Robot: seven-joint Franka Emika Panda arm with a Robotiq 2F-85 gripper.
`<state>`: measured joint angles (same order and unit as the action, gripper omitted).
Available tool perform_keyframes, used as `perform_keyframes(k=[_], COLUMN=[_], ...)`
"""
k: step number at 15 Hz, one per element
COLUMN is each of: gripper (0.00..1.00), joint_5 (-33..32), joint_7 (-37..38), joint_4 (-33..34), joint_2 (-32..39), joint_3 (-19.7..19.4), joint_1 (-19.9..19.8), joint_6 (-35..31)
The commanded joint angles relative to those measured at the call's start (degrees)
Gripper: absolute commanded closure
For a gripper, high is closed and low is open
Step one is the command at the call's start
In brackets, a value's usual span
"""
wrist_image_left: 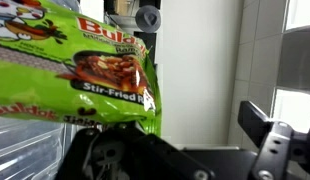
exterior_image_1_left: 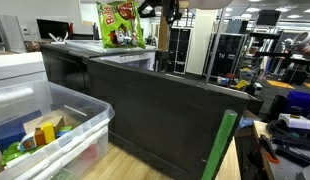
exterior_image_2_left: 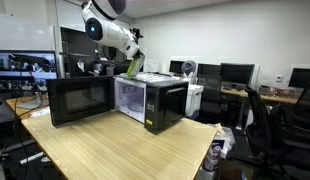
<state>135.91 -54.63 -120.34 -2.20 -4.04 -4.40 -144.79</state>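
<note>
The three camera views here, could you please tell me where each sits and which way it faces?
Exterior view: behind the dark microwave's open door, looking across it toward the green noodle packet; gripper barely visible.
Exterior view: across the wooden table, facing the microwave's front; the arm shows.
Wrist view: on the wrist, packet close; fingers visible.
All three show the packet.

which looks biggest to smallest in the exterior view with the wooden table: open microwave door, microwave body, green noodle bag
1. Open microwave door and microwave body: alike, no clear ranking.
2. Green noodle bag, at the gripper: smallest.
</note>
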Motion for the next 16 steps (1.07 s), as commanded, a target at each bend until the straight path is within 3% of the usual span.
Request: perform_keyframes(k=[1, 16], gripper=[0.00, 0.00], joint_5=[1.20, 1.40], joint_7=[-1.34, -2.31], joint_4=[3.78, 14.72], joint_2=[2.30, 9.23], joint_3=[-0.07, -3.95], joint_1=[-0.41, -0.58], joint_6=[-1.34, -1.09])
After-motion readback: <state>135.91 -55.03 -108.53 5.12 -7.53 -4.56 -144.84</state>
